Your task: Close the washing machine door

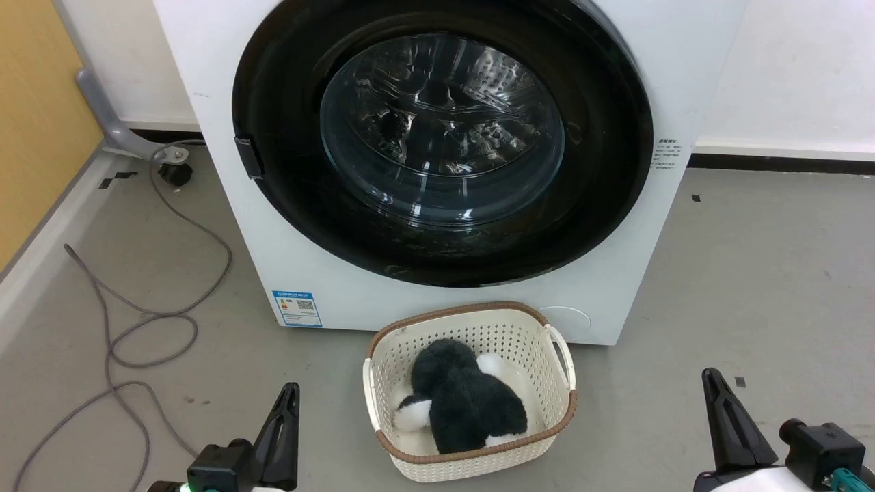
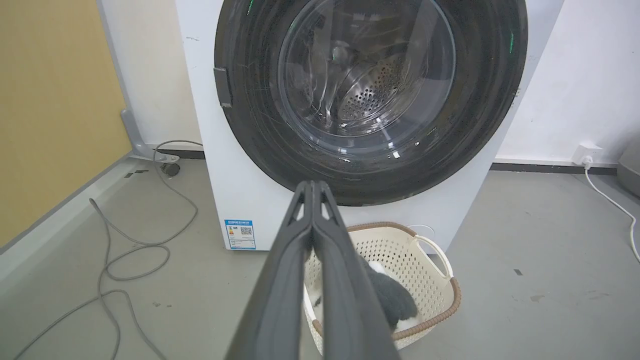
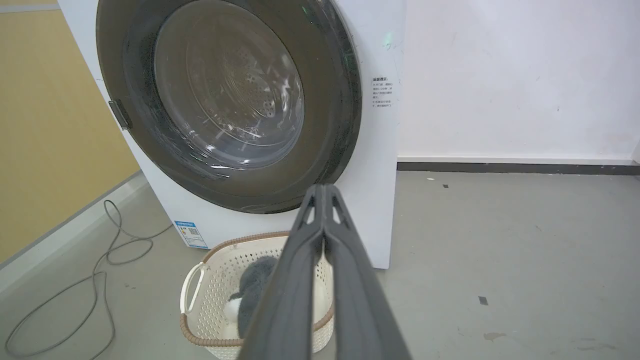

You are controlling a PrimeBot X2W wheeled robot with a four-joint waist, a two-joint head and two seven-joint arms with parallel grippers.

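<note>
The washing machine door (image 1: 437, 137) is a large round glossy black disc with a clear glass centre. It lies flat against the white machine front, with a small handle tab at its left rim. The left wrist view shows the door (image 2: 370, 90), and the right wrist view shows the door (image 3: 230, 100) from the right side. My left gripper (image 1: 290, 393) sits low at the lower left, well back from the machine, fingers pressed together and holding nothing. My right gripper (image 1: 711, 379) sits at the lower right, also shut and holding nothing.
A cream perforated basket (image 1: 547, 342) with a black and white plush toy (image 1: 465, 403) stands on the grey floor just before the machine. A grey cable (image 1: 137, 321) loops on the floor at left. A yellow wall panel (image 1: 34, 116) is at far left.
</note>
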